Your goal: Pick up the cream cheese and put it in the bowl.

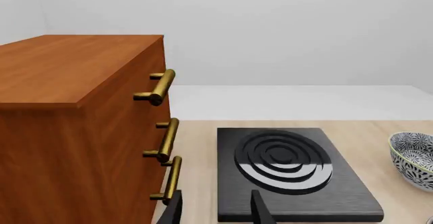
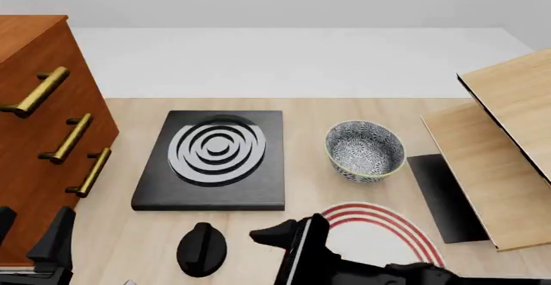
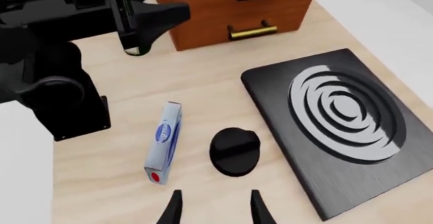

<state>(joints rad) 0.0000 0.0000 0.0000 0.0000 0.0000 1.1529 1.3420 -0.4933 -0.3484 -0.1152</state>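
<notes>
The cream cheese [image 3: 164, 142], a small white-grey carton with a blue oval logo and a red mark, lies flat on the wooden table in the right wrist view, next to a black knob [image 3: 234, 150]. My right gripper [image 3: 215, 211] is open and empty, a short way from the carton. In the front view the right gripper [image 2: 271, 233] sits low at the near edge. The bowl [image 2: 365, 149], grey-blue patterned with a pale green rim, stands empty right of the stove plate; it also shows in the left wrist view [image 1: 414, 158]. My left gripper [image 1: 216, 211] is open and empty, near the cabinet.
A brown cabinet [image 2: 35, 124] with brass handles stands at the left. A black stove plate [image 2: 215, 159] lies mid-table. A white plate with red rings [image 2: 379, 233] lies near the front. A wooden rack [image 2: 508, 143] stands at the right. The left arm [image 3: 68, 57] stands beyond the carton.
</notes>
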